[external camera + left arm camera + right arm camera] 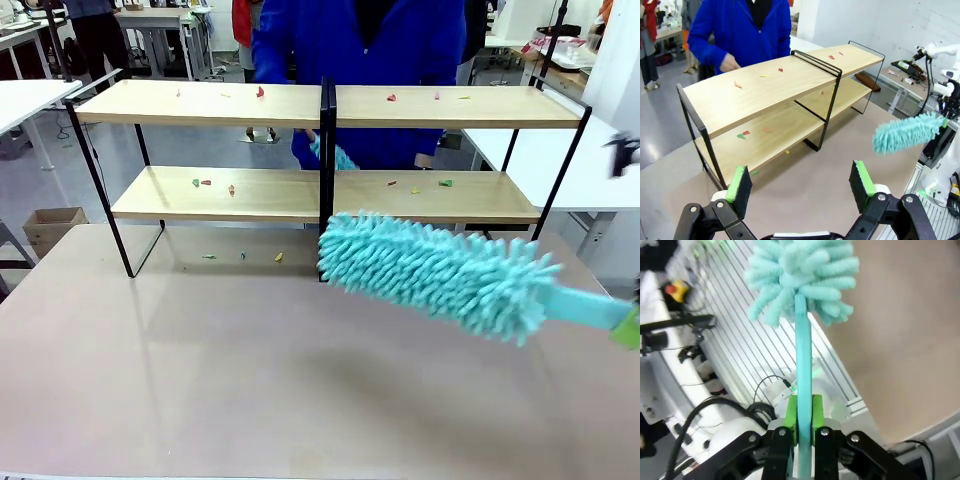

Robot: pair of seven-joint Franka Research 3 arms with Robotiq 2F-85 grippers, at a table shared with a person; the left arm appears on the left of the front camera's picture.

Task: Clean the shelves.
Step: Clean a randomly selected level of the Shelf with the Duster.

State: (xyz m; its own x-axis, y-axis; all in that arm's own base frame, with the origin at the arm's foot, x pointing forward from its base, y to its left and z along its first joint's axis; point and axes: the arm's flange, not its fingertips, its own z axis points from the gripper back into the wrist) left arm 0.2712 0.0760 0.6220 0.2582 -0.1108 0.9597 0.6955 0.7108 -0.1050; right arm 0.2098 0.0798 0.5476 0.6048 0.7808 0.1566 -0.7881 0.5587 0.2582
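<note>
Off to the left, the left claw (pixel 800 182) hung released and empty above the counter (pixel 200 380), its pads facing the shelves (pixel 150 103). Little looked likely to go wrong there, short of its straying into the sweep. Across the middle, the shelves stood on the counter's far half. Small coloured scraps (pixel 203 183) lay scattered on both boards, with a few on the counter under the lower one. A person (pixel 340 40) in blue stood just behind the rack, so a long stroke could, I judged, have reached them. The black centre post (pixel 326 180) seemed the likeliest snag. The fluffy teal duster (pixel 440 270) hovered just in front of it, and a push there might have shoved the frame or twisted the handle. To the right, the right claw (pixel 803 422) was clenched on the handle's middle, with the head out beyond it, so leverage could have loosened that hold. That arm reached in from the right edge, carrying the duster roughly level above the counter.
</note>
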